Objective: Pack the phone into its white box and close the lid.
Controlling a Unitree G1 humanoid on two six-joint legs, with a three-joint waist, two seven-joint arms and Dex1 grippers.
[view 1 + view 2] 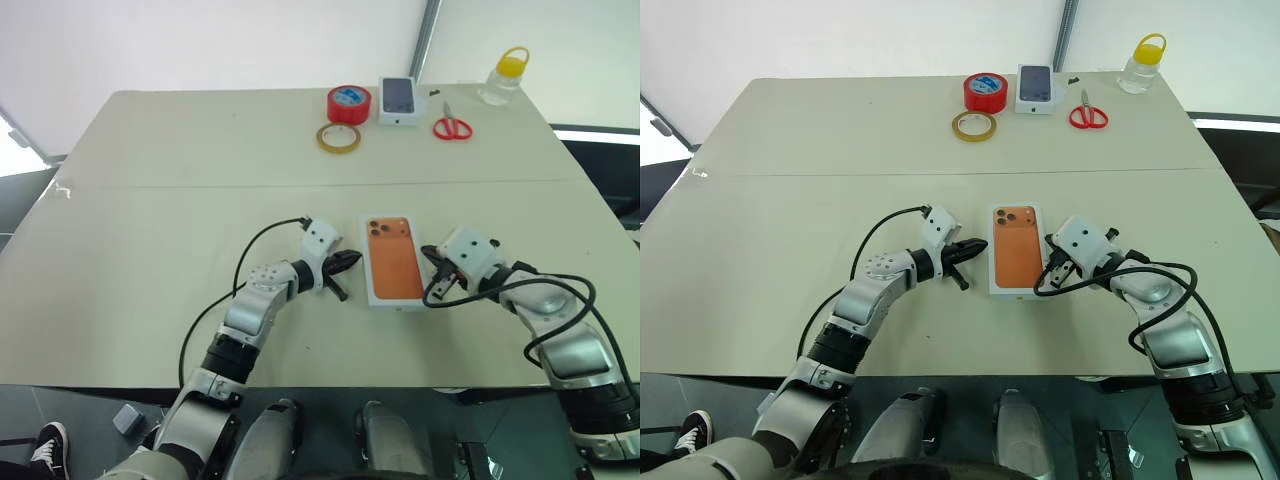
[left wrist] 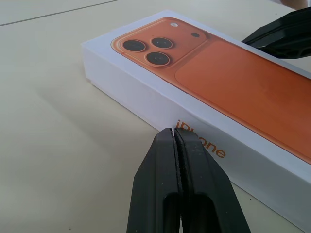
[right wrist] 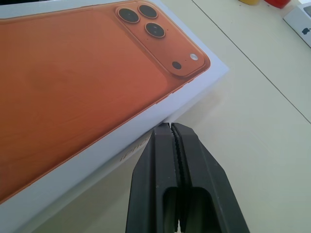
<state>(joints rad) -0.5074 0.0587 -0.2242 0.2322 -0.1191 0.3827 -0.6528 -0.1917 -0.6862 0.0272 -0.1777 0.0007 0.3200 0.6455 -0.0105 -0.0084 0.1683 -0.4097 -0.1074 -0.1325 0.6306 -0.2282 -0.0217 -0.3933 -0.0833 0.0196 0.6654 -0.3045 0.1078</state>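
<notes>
Here both shut grippers flank the closed white box [image 1: 392, 261].

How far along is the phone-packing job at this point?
Looks done: the lid, with its orange phone print, sits fully down on the white box, and no gap shows. In hand: nothing is held. The left gripper and right gripper, both shut, sit at the box's opposite long sides. Left: probably only backing the arms away. What is inside cannot be seen.
</notes>
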